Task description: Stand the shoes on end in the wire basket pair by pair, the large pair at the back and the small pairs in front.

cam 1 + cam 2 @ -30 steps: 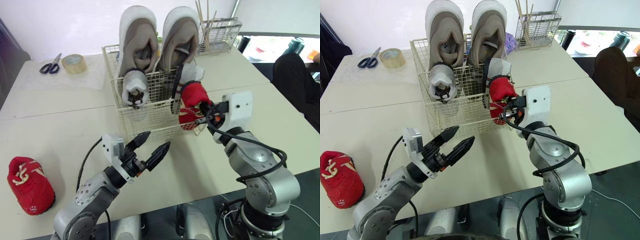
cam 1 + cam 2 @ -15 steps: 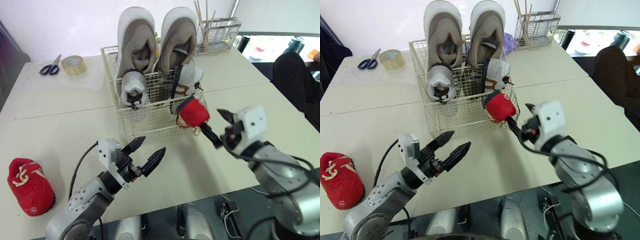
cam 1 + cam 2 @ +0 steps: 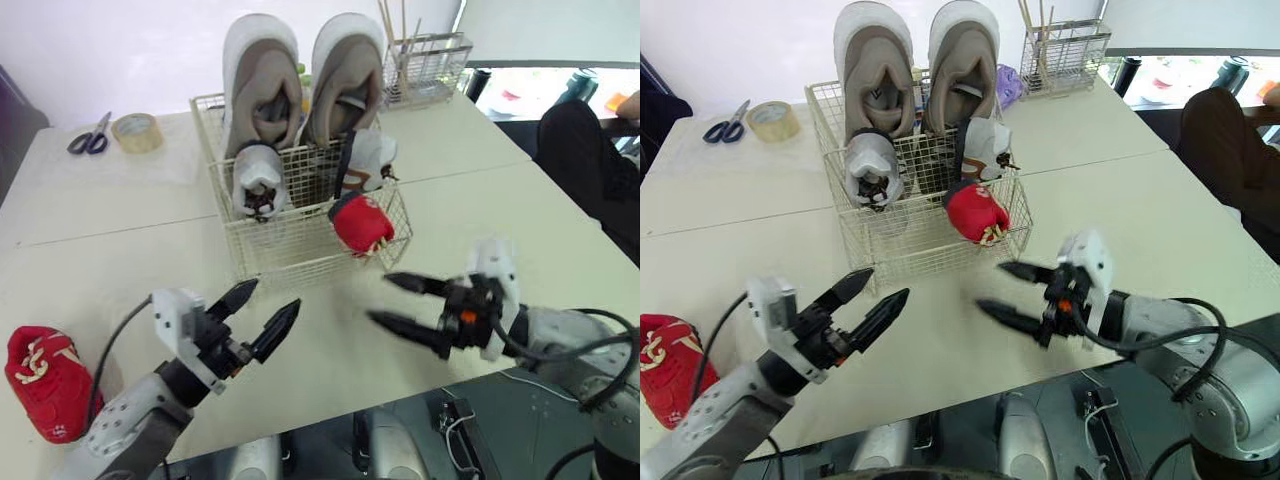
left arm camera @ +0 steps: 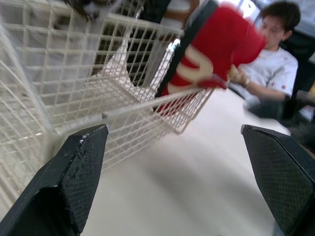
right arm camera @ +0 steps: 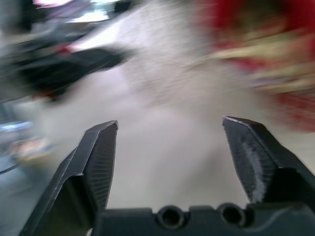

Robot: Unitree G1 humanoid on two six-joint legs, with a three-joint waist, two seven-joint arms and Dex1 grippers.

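A: Tabletop [image 3: 480, 220] first: how much room?
B: Plenty bare, near side of the wire basket [image 3: 300, 262]. In it the large pair [image 3: 258, 80] stands far, with the white pair [image 3: 258, 178] and the standing red shoe [image 3: 360, 222] nearer.
A: Its mate?
B: The loose red shoe [image 3: 40, 380] lies near-left, close to the edge (approach from that side, I'd say). Left jaws and right jaws both gape, empty.

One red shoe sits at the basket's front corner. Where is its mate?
The second red shoe lies on the table at the robot's far left, near the front edge, left of the left claw.
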